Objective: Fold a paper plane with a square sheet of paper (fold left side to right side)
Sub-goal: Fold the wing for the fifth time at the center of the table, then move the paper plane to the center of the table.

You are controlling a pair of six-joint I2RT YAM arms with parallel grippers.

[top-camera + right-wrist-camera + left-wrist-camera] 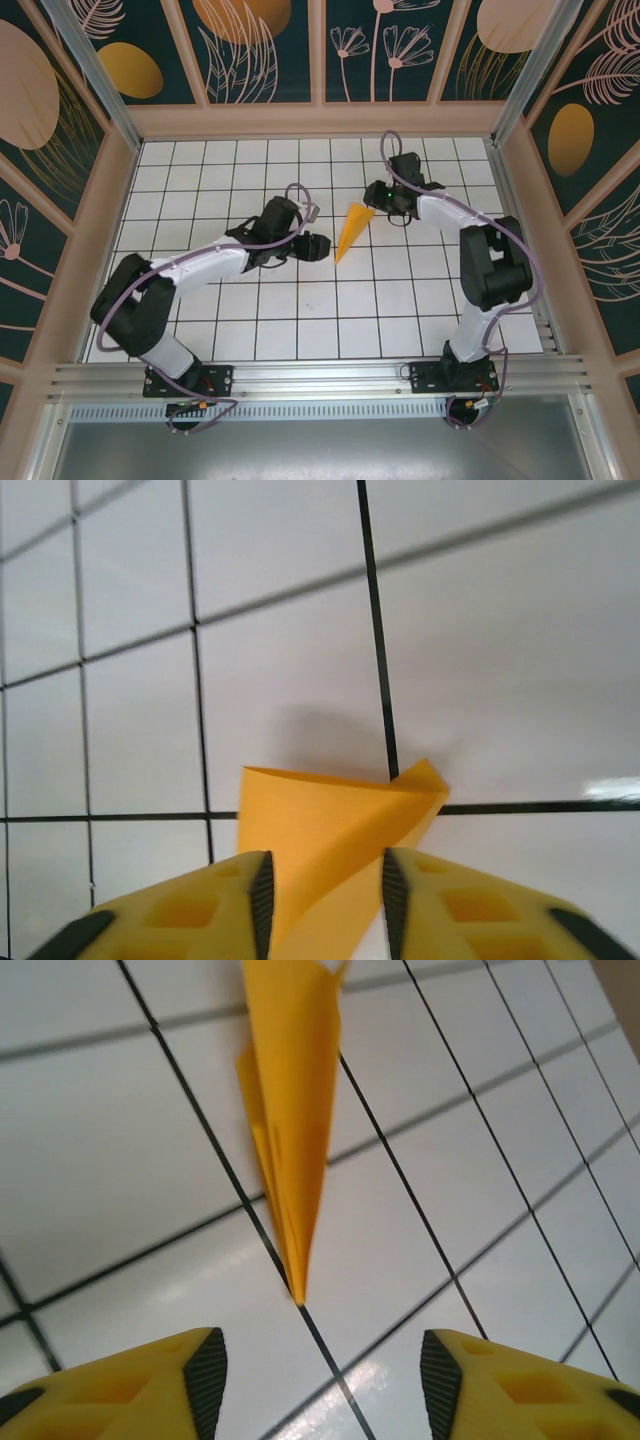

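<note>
Orange-yellow paper, folded into a slim pointed paper plane [352,230], lies on the tiled surface [300,320] between my hands, its nose toward the near left. My left hand [318,246] is half open just short of the nose and holds nothing. My right hand [372,192] stands parted above the wide tail, too loose to pinch it. I judge the folding about finished. Next I should close my right hand on the paper without dragging the plane.

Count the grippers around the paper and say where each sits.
2. The left gripper sits open just off the pointed tip of the paper plane; the right gripper hovers over its wide end, jaws apart.
</note>
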